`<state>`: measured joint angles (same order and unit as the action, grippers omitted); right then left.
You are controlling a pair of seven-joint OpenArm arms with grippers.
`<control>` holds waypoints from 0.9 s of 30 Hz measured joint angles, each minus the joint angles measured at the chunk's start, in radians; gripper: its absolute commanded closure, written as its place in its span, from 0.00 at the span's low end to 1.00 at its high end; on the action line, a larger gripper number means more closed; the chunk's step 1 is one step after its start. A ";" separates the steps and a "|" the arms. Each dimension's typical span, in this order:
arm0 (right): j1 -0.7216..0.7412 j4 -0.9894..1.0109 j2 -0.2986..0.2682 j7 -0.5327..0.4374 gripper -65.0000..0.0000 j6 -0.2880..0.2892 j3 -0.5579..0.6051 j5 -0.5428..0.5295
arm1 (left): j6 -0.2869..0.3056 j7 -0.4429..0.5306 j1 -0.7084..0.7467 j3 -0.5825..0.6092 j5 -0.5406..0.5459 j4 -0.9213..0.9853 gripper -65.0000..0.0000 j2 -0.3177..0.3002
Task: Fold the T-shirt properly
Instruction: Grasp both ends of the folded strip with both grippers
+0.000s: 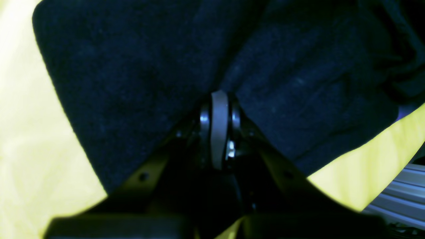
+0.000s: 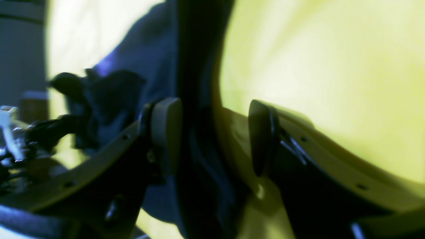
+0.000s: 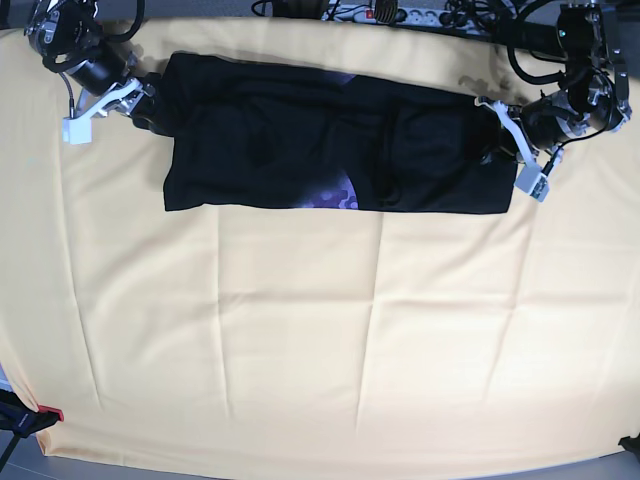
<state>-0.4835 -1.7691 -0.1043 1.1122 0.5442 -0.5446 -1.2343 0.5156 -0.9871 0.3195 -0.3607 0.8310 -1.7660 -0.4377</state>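
Observation:
The black T-shirt (image 3: 300, 150) lies folded into a long band across the far part of the pale yellow tablecloth (image 3: 320, 330). A bit of purple print (image 3: 340, 188) shows at its near edge. My left gripper (image 3: 492, 140) is at the shirt's right end. In the left wrist view the gripper (image 1: 219, 98) is shut on bunched black cloth (image 1: 132, 66). My right gripper (image 3: 148, 102) is at the shirt's left end. In the right wrist view it (image 2: 212, 129) is open, with a raised fold of the black cloth (image 2: 196, 66) standing between its jaws.
Cables and a power strip (image 3: 400, 12) run along the table's far edge. An aluminium rail (image 1: 405, 192) shows beyond the cloth's edge. A red clamp (image 3: 50, 413) sits at the front left corner.

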 measured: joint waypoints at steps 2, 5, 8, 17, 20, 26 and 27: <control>0.017 0.027 0.000 0.041 0.47 0.034 0.021 -0.058 | 0.000 0.000 0.000 0.000 0.000 0.000 1.00 0.000; 0.001 0.029 0.001 0.100 0.47 0.093 0.041 -0.143 | 0.000 0.000 0.000 0.000 0.000 0.000 1.00 0.000; 0.002 0.029 0.000 0.101 0.47 0.105 0.058 -0.170 | 0.000 0.000 0.000 0.000 0.000 0.000 1.00 0.000; 0.037 0.030 0.002 0.100 0.47 0.145 0.084 -0.171 | 0.000 0.000 0.000 0.000 0.000 0.000 1.00 0.000; 0.068 0.029 0.000 0.100 0.47 0.145 0.084 -0.173 | 0.000 0.000 0.000 0.000 0.000 0.000 1.00 0.000; 0.077 0.029 -0.032 0.132 0.47 0.145 0.083 -0.214 | 0.000 0.000 0.000 0.000 0.000 0.000 1.00 0.000; 0.077 0.029 -0.034 0.142 0.47 0.146 0.083 -0.214 | 0.000 0.000 0.000 0.000 0.000 0.000 1.00 0.000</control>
<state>-0.4068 -1.7397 -0.1387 1.2537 0.6899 -0.4618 -1.4487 0.5156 -0.9871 0.3191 -0.3607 0.8310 -1.7660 -0.4377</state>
